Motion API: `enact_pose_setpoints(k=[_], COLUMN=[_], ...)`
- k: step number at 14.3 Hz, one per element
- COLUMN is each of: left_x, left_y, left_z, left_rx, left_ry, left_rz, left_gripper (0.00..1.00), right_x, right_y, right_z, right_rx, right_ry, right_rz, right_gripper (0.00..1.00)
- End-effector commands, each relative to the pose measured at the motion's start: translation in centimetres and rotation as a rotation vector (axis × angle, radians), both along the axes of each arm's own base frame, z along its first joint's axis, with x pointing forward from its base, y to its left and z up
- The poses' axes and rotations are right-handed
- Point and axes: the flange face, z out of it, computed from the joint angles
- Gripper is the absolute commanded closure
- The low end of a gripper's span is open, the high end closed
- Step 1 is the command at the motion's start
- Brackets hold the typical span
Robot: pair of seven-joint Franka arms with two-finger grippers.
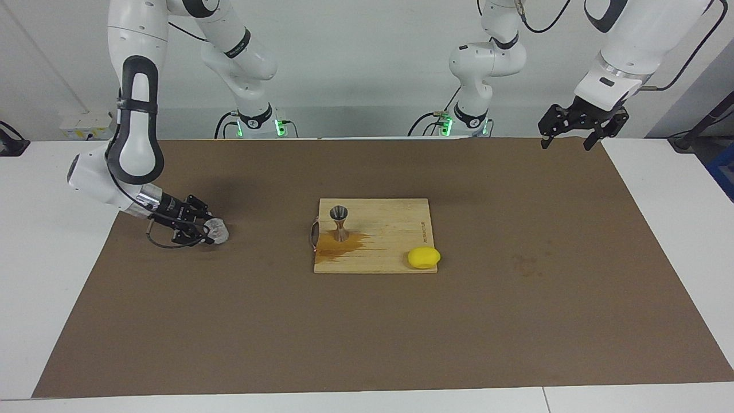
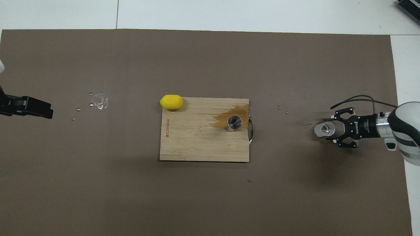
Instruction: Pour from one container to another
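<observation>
Toward the right arm's edge of the desk, the right end effector (image 1: 207,230) brackets the clear cup (image 1: 218,230), fingers spread. Pouring seems done: a stain surrounds the jigger (image 1: 339,222) mid-desk. Raised, the left end effector (image 1: 565,136) waits open.

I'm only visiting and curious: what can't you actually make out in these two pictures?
- Jigger, overhead view: whether there is liquid inside; too small, only glints show.
- Clear cup, both views: whether the right claw touches it; too small.
- Left claw, overhead view: mostly cut off by the picture's edge.
- Glinting clear patch, overhead view: cup or puddle; too small.
</observation>
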Motion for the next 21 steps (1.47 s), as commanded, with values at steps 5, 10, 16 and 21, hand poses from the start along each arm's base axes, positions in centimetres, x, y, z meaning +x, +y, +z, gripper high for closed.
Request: enact_pose_setpoints(k=[5,10,16,21], left_x=[-0.9,-0.9,-0.9,-0.9], left_y=[0.0,0.0,0.0,0.0], left_z=[0.3,0.3,0.3,0.3], left_rx=[-0.008,-0.009,-0.009,-0.009], left_ry=[0.005,0.005,0.005,0.005], left_rz=[0.013,0.013,0.013,0.013], left_gripper=[0.00,0.00,0.00,0.00], right_x=[-1.9,-0.9,1.7,1.5], right_y=[0.1,6.4,14.9,19.3], right_z=[7.1,9.4,13.2,21.6], right_rx=[0.002,-0.131,-0.348,-0.596], right_ry=[-0.080,-0.086,-0.234,-0.349], right_rz=[0.060,0.317,0.851,1.225], right_gripper=[0.01,0.01,0.01,0.01])
